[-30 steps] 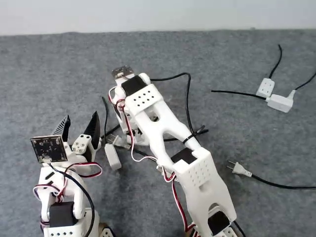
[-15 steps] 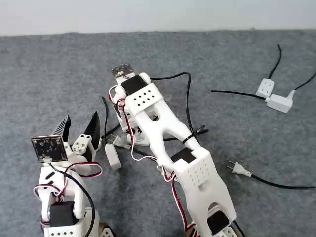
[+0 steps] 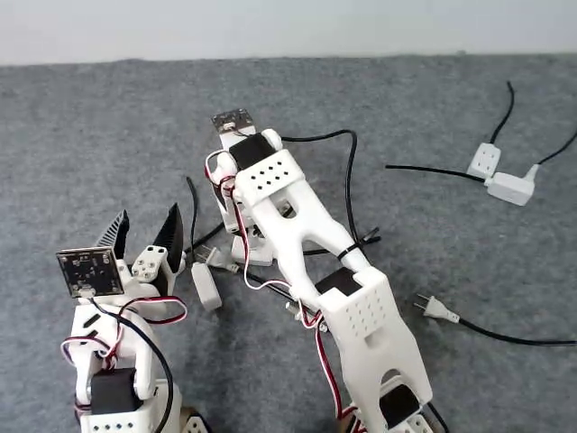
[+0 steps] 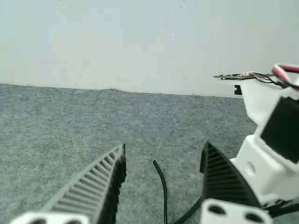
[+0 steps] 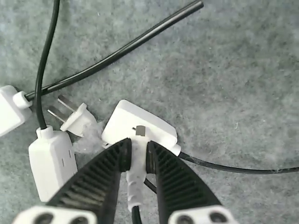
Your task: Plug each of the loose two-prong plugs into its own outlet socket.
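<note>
White plug is pinched between the right gripper's fingers, which are nearly together on its body. The plug's front end touches a white socket block lying flat on the grey carpet; how deep the prongs sit cannot be told. Just beside the block lie a loose plug, prongs bare, and a second socket block on a black cord. Left gripper: fingers wide apart, holding nothing, above the carpet. Another plug lies well apart, on the right arm's outer side.
</note>
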Tool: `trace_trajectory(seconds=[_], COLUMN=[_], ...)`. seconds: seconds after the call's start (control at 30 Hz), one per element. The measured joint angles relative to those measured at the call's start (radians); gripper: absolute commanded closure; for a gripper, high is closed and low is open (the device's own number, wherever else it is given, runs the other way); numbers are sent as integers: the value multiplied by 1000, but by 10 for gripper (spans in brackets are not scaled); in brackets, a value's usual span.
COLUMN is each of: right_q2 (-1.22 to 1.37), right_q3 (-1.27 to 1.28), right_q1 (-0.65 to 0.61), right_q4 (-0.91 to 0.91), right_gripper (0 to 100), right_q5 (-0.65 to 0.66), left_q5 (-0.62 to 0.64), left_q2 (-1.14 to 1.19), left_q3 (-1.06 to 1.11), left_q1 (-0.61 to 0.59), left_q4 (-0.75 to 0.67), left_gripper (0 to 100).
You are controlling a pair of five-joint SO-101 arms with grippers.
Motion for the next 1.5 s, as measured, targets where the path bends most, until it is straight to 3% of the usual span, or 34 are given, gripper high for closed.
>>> trace_trajectory(seconds=[1.5], right_q2=[-46], right_q3=[0], right_q1=[-41], right_q4=[32], right_gripper=[991], right_q5=[-6], left_q5=[0], left_q2=[0], left_q3=[0], left_q1=[0], left_q4=[0], left_gripper=[739])
